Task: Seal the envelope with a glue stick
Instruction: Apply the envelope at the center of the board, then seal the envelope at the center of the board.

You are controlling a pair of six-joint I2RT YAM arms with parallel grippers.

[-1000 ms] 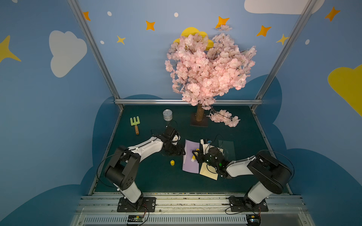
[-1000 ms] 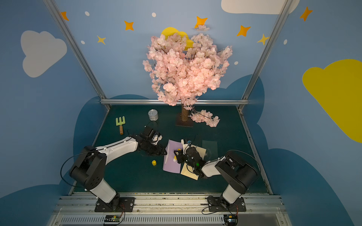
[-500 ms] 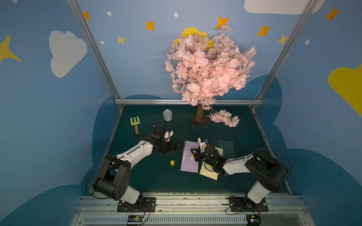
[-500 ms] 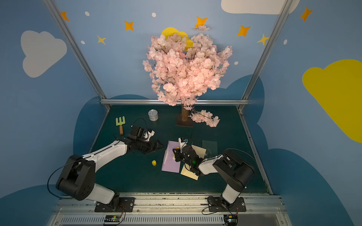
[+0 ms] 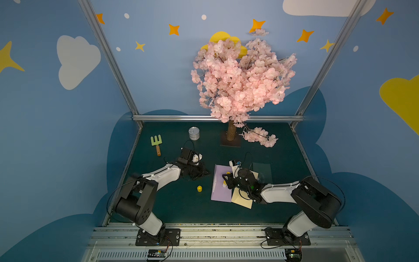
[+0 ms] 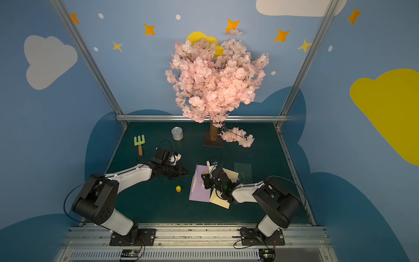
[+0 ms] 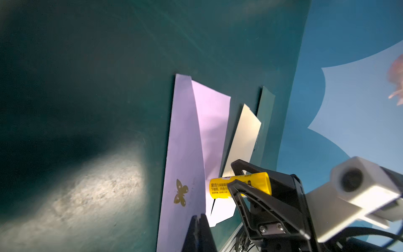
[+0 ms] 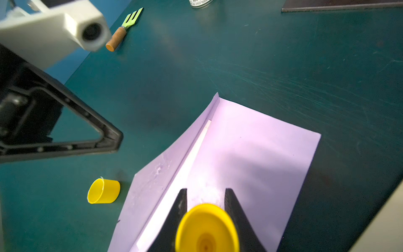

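Observation:
A lilac envelope (image 5: 221,192) (image 6: 197,192) (image 7: 185,141) (image 8: 250,152) lies on the green table with its long flap raised along its left edge. My right gripper (image 5: 225,179) (image 6: 205,179) (image 8: 206,192) is shut on the yellow glue stick (image 8: 207,227) (image 7: 239,185), held uncapped over the envelope beside the flap's fold. The stick's yellow cap (image 5: 199,188) (image 6: 178,188) (image 8: 103,191) lies on the table left of the envelope. My left gripper (image 5: 205,173) (image 6: 184,173) (image 7: 198,215) hangs just left of the flap, shut and holding nothing.
A cream sheet (image 5: 242,199) (image 6: 220,200) sticks out from under the envelope's right side, with a dark green sheet (image 5: 261,170) behind it. Further back stand a tin (image 5: 194,133), a blossom tree (image 5: 231,133) with a fallen branch (image 5: 260,138), and a green garden fork (image 5: 156,143).
My left arm's elbow has swung out to the left and its jaws have closed on nothing. The right gripper has barely shifted, still holding the glue stick.

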